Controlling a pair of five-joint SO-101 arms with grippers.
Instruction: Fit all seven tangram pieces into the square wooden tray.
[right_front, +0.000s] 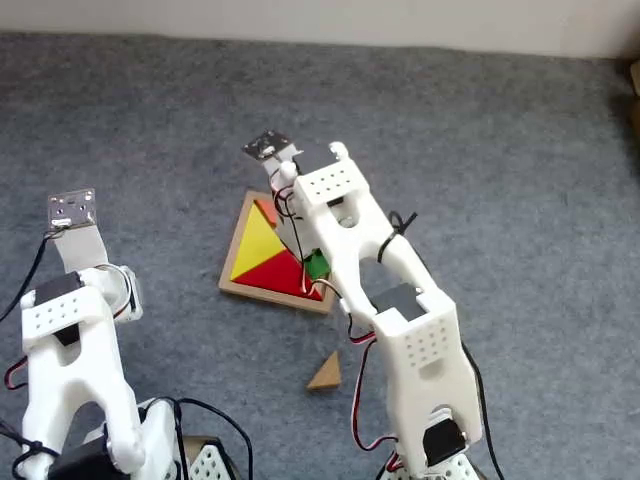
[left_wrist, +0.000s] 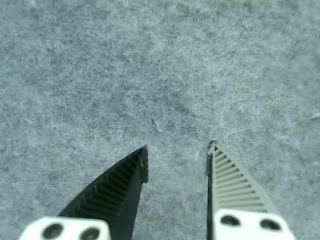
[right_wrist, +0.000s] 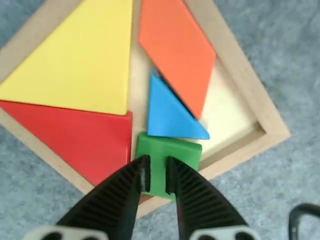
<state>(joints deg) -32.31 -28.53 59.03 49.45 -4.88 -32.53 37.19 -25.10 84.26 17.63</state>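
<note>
The task is, as I judge, a little over half done. In the square wooden tray (right_wrist: 247, 82) four pieces lie flat: the yellow triangle (right_wrist: 85, 60), the red triangle (right_wrist: 75, 135), the orange parallelogram (right_wrist: 177, 45) and the blue triangle (right_wrist: 167, 115). The right claw (right_wrist: 156, 172) is closed on the green square (right_wrist: 172, 150), which is at the tray's 4 o'clock edge in the high view, touching the blue triangle and not yet flat. A wood-coloured triangle (right_front: 324, 372) waits on the grey worktop (right_front: 520, 150), at 5 o'clock from the tray. I cannot find the seventh piece. The left claw (left_wrist: 177, 150) is open and holds nothing, well apart at 8 o'clock from the tray.
</note>
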